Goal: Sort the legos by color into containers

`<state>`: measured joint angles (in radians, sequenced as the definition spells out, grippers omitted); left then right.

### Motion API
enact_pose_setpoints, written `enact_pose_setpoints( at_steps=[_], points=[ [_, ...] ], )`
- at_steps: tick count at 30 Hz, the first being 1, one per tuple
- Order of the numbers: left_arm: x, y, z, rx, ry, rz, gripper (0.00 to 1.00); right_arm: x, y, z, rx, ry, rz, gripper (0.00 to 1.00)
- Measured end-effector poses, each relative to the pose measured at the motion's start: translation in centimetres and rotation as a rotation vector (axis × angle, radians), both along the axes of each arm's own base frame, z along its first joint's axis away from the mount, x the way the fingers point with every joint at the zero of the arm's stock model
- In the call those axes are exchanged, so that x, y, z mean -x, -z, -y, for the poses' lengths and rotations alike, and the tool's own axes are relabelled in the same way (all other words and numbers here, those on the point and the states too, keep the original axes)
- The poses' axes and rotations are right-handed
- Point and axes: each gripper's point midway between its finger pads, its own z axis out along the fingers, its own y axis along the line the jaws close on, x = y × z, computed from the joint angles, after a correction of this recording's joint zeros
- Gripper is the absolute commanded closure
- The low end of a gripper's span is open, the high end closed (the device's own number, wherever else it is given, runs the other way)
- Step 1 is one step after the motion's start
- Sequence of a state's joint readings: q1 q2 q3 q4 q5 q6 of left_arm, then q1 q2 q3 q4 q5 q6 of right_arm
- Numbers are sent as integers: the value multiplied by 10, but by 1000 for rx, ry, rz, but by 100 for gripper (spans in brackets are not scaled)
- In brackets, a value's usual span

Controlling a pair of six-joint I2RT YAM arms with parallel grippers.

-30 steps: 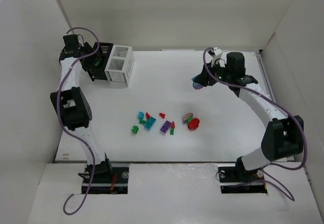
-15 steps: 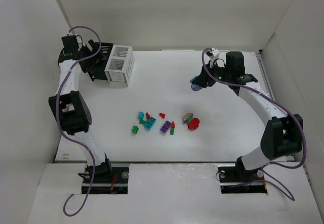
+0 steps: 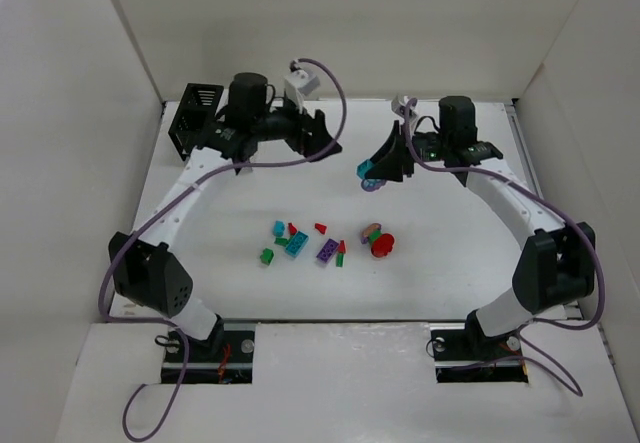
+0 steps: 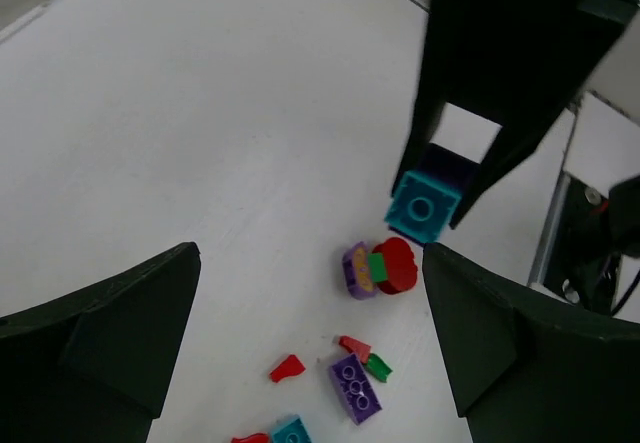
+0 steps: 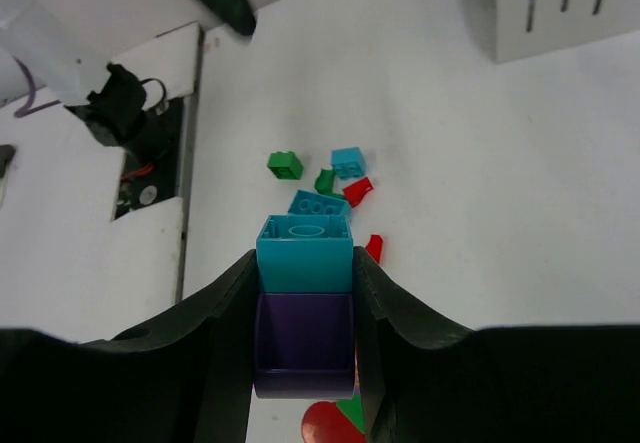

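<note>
Over the table (image 3: pixel 450 263), right pincer (image 5: pixel 304 263) grips a teal-purple stack (image 4: pixel 424 203); left pincer (image 3: pixel 320 135) gapes wide.

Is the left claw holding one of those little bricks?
No, the left gripper is open and nothing sits between its spread fingers.

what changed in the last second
The left tool swung away from the black bin, rightward to the far middle of the table, and is open and empty. The right tool eased slightly left, still shut on the teal-and-purple stack. The loose legos and the black bin stayed put.
</note>
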<state>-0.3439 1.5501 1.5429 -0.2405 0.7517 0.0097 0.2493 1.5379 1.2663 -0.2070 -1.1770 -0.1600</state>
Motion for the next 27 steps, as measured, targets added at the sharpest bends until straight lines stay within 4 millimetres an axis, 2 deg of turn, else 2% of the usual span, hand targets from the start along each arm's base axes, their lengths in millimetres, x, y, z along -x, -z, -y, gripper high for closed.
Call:
enact_pose_setpoints(
  at_steps=[1, 4, 11, 17, 21, 27],
  points=[
    [15, 4, 18, -14, 76, 21, 8, 5, -2, -3, -14, -34, 0, 100],
    [34, 13, 35, -35, 172, 41, 10, 16, -5, -8, -40, -99, -7, 100],
    [39, 25, 39, -51, 265, 77, 12, 36, -9, -24, -56, -184, -7, 100],
    [65, 48, 53, -53, 389, 65, 8, 41, -10, -26, -55, -197, -9, 100],
    [69, 49, 54, -39, 419, 75, 7, 42, -9, -27, -44, -190, -25, 100],
    [70, 47, 56, -32, 441, 102, 12, 43, -10, -28, -38, -189, -27, 100]
  ],
)
